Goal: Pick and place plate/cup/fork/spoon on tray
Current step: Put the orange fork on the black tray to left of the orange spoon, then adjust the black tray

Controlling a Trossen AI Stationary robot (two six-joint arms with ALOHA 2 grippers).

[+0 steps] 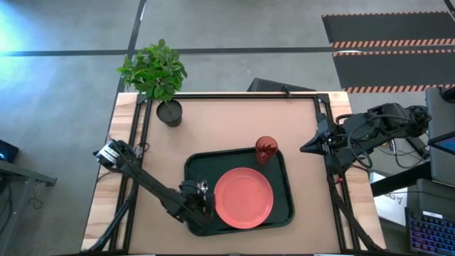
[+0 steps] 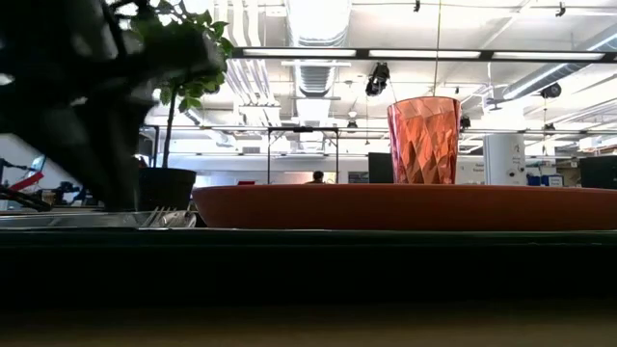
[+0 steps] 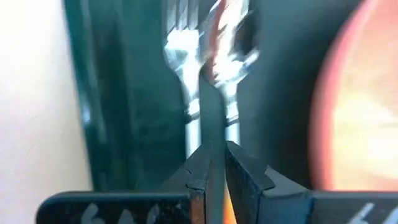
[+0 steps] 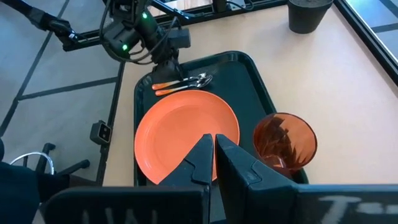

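Your left gripper [image 1: 201,201], at the lower left of the high view, stands a narrow crack apart over the fork [image 3: 181,56] and spoon [image 3: 231,62], laid side by side on the tray [image 1: 288,206] left of the plate [image 1: 244,198], seemingly just releasing.

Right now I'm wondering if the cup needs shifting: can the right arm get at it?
Probably yes: the cup stands open at the tray's far corner, nearest the right pincer, nothing between.
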